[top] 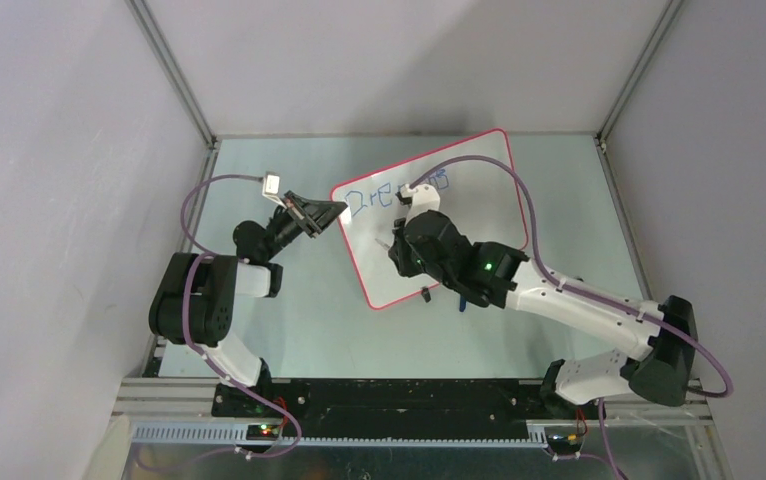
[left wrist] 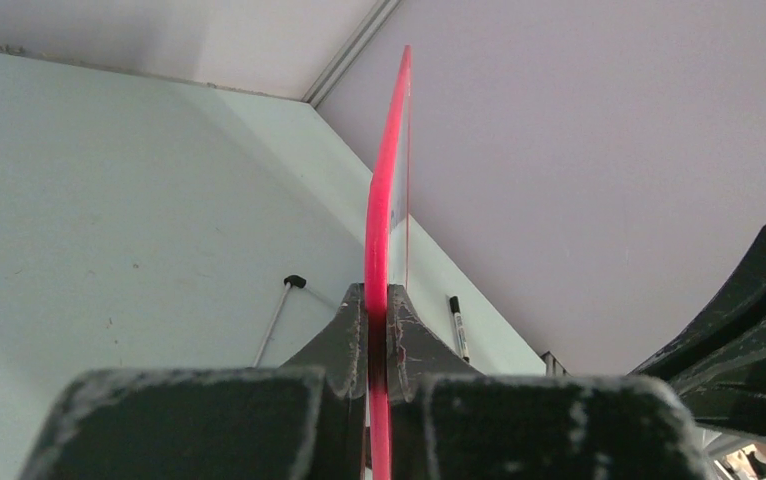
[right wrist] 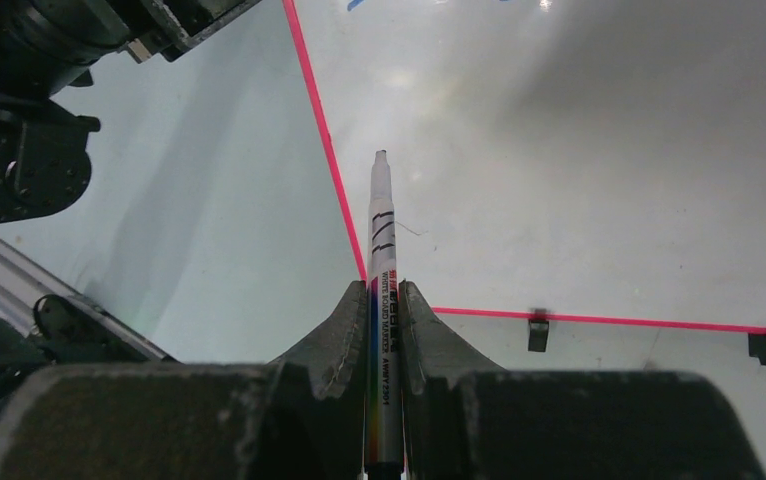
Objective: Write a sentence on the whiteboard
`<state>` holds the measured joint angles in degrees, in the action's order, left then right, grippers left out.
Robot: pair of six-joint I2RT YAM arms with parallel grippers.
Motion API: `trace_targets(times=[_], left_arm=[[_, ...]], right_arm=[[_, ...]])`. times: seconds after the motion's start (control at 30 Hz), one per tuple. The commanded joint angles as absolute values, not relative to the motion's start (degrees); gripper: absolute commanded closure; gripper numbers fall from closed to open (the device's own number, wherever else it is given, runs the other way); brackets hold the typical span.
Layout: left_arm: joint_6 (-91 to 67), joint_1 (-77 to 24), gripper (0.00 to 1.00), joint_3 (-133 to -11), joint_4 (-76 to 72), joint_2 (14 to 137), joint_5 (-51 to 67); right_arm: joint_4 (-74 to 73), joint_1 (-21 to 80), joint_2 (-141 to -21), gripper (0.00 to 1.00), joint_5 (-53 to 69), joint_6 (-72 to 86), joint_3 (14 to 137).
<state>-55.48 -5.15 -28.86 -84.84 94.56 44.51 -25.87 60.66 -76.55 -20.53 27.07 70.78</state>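
Top external view, item list.

1. The whiteboard (top: 479, 215): a glossy white board with a thin red-pink rim. It is held tilted up off the pale green table (top: 289, 320), toward the far middle, with one corner turned toward the left arm. Two black clip feet (right wrist: 538, 331) are seen along its near edge in the right wrist view.

2. The sentence (top: 371, 197): blue marker handwriting near the board's far-left corner. The opening letters are read roughly as "Dre". The rest is partly hidden by the right arm's cable and wrist.

3. Left gripper (top: 335, 212): set at the board's left corner. In the left wrist view the left gripper (left wrist: 377, 300) is closed tight on the whiteboard (left wrist: 384, 180). The red rim is pinched edge-on between both fingers, with no gap to either side. That corner is raised off the table.

4. Right gripper (top: 400, 250): held over the board's left half, below the writing. In the right wrist view the right gripper (right wrist: 386, 295) is clamped narrowly on a white marker (right wrist: 381, 215) with a printed barrel. The marker's tip is pointed at the whiteboard (right wrist: 579, 150), just inside the left rim. Contact between tip and surface cannot be judged.

5. Second marker (left wrist: 456, 326): a dark-capped pen lying on the table beyond the board, seen from the left wrist only.
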Motion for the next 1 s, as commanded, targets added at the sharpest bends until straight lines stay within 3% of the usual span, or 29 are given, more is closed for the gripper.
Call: trace_targets(times=[0.0, 0.37, 0.73, 0.97], left_arm=[[-51.8, -5.9, 1.0, -27.8, -87.8, 92.9, 43.3], [-52.2, -5.9, 1.0, -28.7, -87.8, 93.6, 44.5], [-51.7, -6.0, 1.0, -28.6, -87.8, 93.3, 44.8], [-51.6, -5.9, 1.0, -28.2, -87.8, 93.3, 44.6]], right_arm=[[-23.6, 62.0, -79.0, 1.0, -25.2, 26.6, 72.3], [-30.2, 65.0, -80.2, 1.0, -36.0, 39.1, 75.2], [-27.8, 63.1, -81.0, 1.0, -12.0, 25.8, 77.0], [-38.7, 64.8, -89.8, 1.0, -20.3, 22.8, 89.8]])
